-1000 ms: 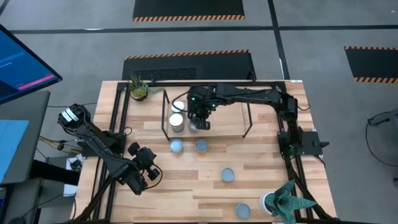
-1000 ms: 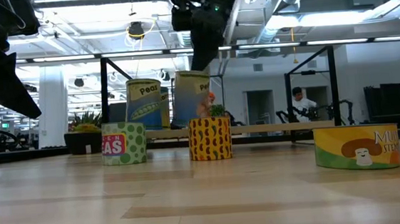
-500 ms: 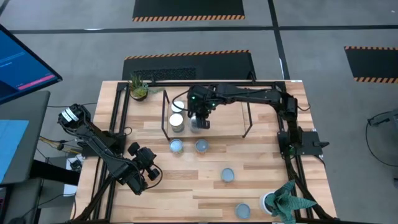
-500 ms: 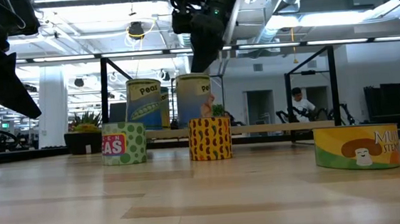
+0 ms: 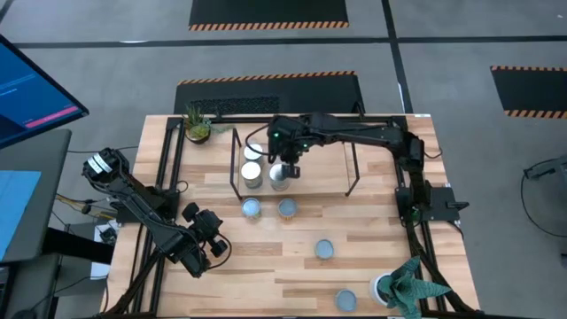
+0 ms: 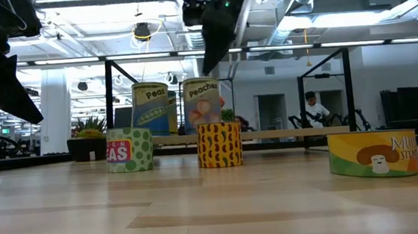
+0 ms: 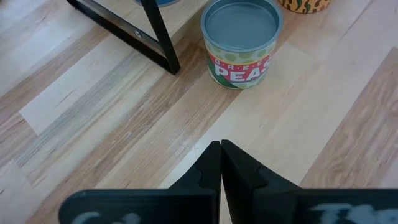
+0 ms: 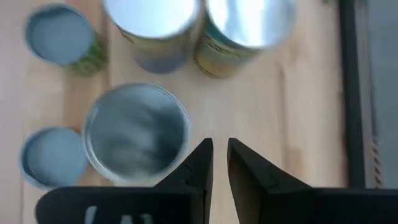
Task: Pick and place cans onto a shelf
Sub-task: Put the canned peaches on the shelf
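The shelf (image 5: 306,164) stands at the table's far middle, with three cans on its wood board: a peaches can (image 5: 280,177) (image 6: 202,101) and two more (image 5: 252,175) (image 5: 255,151) to its left. My right gripper (image 5: 286,164) (image 8: 219,152) hovers just above the peaches can's far rim. Its fingers are a narrow gap apart and empty. On the table in front lie a green peas can (image 5: 252,208) (image 7: 241,40), a yellow can (image 5: 287,208), and two more (image 5: 325,249) (image 5: 345,301). My left gripper (image 5: 213,226) (image 7: 221,155) waits shut at the near left.
Small potted plants stand at the far left corner (image 5: 197,124) and the near right corner (image 5: 407,283). The shelf's black rods (image 8: 348,93) rise around the board. A black frame (image 5: 168,177) edges the table. Bare wood lies between the left gripper and the near cans.
My right gripper has set the peaches can, which hung tilted a second ago, upright on the shelf board beside the other two cans. It has let go, risen a little and drawn slightly toward the table's far edge. The can stands free.
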You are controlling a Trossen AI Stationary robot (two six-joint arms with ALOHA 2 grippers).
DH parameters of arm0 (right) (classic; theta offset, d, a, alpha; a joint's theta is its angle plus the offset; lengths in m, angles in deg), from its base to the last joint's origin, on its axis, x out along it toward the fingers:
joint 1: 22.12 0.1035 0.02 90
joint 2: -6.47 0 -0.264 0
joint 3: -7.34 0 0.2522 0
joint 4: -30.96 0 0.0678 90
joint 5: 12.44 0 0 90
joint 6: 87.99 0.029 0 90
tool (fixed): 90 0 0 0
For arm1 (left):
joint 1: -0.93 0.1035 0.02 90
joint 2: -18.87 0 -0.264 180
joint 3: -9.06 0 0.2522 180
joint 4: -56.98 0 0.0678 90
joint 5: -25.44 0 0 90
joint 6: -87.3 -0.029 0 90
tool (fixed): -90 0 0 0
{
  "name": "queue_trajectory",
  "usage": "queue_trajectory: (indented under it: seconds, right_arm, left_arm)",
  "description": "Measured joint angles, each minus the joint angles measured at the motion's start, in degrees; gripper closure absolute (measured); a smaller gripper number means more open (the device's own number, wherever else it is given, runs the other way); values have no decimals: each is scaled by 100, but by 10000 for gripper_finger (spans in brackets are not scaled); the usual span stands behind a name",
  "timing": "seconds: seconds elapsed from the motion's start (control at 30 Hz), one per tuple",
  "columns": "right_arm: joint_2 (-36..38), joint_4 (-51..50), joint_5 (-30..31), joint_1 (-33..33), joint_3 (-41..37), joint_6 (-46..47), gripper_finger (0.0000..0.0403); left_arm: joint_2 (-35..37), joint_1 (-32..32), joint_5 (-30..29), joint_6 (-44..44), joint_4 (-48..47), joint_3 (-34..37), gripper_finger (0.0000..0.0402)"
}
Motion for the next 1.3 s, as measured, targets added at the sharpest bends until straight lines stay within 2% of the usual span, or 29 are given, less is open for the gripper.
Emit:
queue_trajectory:
  seconds: [0.13, 0.3, 0.53, 0.73, 1.3]
  right_arm:
    - [23, -913, 141, 86, 391, 519, 329]
    - [-4, -1774, 138, 228, 354, 837, 329]
    - [-11, -1392, 169, 446, -291, 852, 329]
    - [-22, -573, 171, 491, -862, 852, 329]
    - [-20, 52, 150, 491, -890, 859, 329]
  left_arm:
    - [0, -1, 2, 0, 0, 0, 401]
    - [0, -1, 9, 0, 2, 0, 401]
    - [0, -1, 17, 0, 2, 0, 402]
    - [0, -1, 19, 1, 2, 0, 401]
    - [0, -1, 17, 2, 4, 0, 402]
